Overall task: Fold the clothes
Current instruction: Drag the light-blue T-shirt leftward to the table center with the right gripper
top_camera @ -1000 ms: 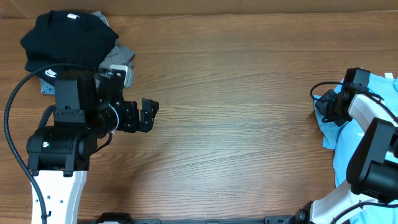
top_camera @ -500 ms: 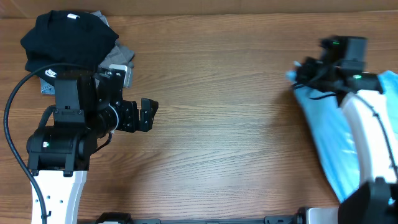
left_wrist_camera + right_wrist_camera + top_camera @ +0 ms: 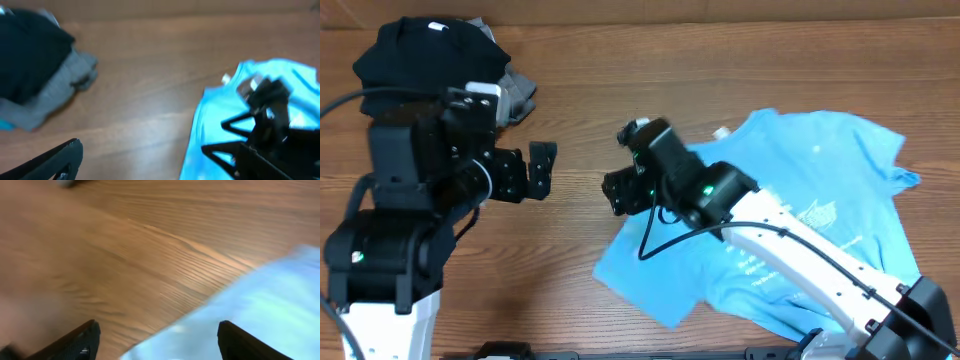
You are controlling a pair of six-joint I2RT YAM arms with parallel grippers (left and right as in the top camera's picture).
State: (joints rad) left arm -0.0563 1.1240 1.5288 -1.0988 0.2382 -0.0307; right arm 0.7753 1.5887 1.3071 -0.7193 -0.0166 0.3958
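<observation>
Cotton T-shirt [image 3: 820, 190] looks light and floppy, and my right gripper [image 3: 618, 192] is wide open, so I'd pinch a hem corner.

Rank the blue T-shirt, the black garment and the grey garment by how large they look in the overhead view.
1. blue T-shirt, spread out, largest by far.
2. black garment, bunched up.
3. grey garment, smallest as seen, but mostly hidden under the black one.
</observation>
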